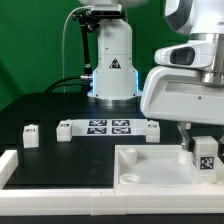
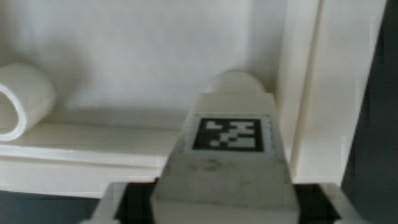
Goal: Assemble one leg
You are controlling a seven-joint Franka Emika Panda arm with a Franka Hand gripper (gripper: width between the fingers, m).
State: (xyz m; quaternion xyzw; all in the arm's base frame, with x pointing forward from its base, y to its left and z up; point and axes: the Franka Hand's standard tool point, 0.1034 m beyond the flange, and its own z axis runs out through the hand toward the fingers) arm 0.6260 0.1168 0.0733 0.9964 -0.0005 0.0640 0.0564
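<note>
My gripper (image 1: 203, 140) is shut on a leg (image 1: 206, 153), a stubby white block with a black-and-white tag. It holds the leg upright over the corner of the white tray-like tabletop (image 1: 150, 168) at the exterior view's right. In the wrist view the leg (image 2: 226, 135) fills the middle, its tag facing the camera, with the gripper (image 2: 222, 205) clamped on its sides. Past it lie the tabletop's floor and raised wall (image 2: 311, 90). A round socket rim (image 2: 18, 100) shows at the edge. Whether the leg touches the tabletop is hidden.
The marker board (image 1: 108, 127) lies behind the tabletop. Two more legs (image 1: 31, 133) (image 1: 64, 130) stand on the black table towards the exterior view's left, and another white piece (image 1: 152, 129) sits beside the board. The robot base (image 1: 110, 60) is at the back.
</note>
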